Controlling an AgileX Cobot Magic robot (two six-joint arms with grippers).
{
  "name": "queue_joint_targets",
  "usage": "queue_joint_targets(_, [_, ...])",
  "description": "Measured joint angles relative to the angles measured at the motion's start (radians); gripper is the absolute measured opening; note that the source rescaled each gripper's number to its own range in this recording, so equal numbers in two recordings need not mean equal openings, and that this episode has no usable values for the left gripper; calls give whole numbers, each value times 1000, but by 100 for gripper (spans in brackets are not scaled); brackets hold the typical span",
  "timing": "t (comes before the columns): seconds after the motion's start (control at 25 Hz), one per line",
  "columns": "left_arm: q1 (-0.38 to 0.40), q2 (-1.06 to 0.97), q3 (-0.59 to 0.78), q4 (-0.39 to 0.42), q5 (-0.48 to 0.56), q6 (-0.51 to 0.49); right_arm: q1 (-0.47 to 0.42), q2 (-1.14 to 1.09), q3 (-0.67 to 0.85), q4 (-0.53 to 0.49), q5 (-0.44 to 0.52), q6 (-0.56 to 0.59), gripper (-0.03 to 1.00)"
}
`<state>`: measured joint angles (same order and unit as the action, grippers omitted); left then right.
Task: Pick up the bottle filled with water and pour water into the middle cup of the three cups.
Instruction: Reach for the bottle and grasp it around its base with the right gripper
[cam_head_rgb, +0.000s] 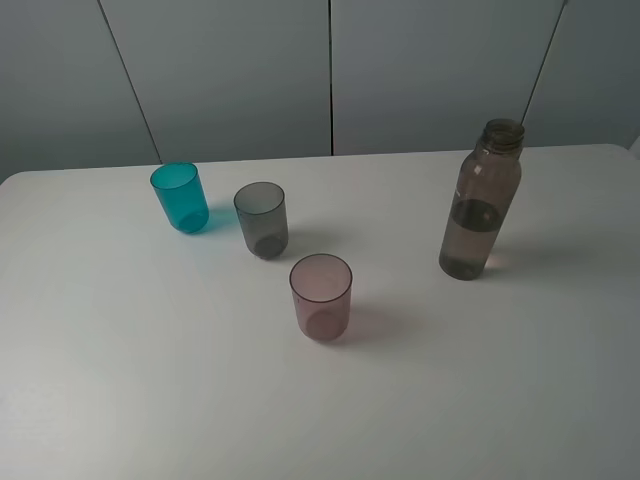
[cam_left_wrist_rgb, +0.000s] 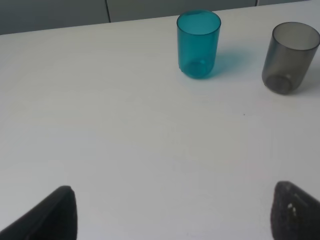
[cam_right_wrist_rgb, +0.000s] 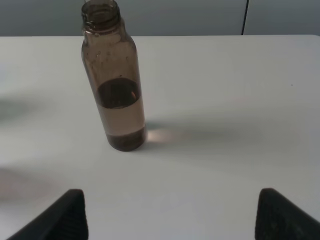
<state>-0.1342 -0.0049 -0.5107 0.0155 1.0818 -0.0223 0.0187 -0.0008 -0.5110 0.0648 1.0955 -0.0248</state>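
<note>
The smoky brown bottle (cam_head_rgb: 481, 200) stands upright and uncapped at the right of the white table (cam_head_rgb: 120, 380), holding water to about mid-height. It also shows in the right wrist view (cam_right_wrist_rgb: 114, 80). The three cups stand left of it: a teal-blue one (cam_head_rgb: 180, 197), the smoky grey middle cup (cam_head_rgb: 262, 219), and a pinkish-mauve one (cam_head_rgb: 321, 296). The left wrist view shows the teal cup (cam_left_wrist_rgb: 198, 44) and the grey cup (cam_left_wrist_rgb: 289, 57). My left gripper (cam_left_wrist_rgb: 172, 215) is open and empty, well short of those cups. My right gripper (cam_right_wrist_rgb: 170, 215) is open and empty, short of the bottle.
Grey wall panels (cam_head_rgb: 330, 70) rise behind the table's far edge. Neither arm shows in the exterior high view.
</note>
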Motion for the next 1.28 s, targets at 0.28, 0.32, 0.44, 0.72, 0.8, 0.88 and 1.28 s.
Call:
queue_joint_targets(0.28, [0,0,0,0,0,0,0,0,0,0,0,0,17])
queue_joint_targets(0.32, [0,0,0,0,0,0,0,0,0,0,0,0,17])
queue_joint_targets(0.44, [0,0,0,0,0,0,0,0,0,0,0,0,17])
queue_joint_targets(0.72, [0,0,0,0,0,0,0,0,0,0,0,0,17])
queue_joint_targets(0.8, [0,0,0,0,0,0,0,0,-6,-2,2,0,16])
queue_joint_targets(0.88, [0,0,0,0,0,0,0,0,-29,-8,3,2,15])
queue_joint_targets(1.28, [0,0,0,0,0,0,0,319,-209,-28,-9,2,15])
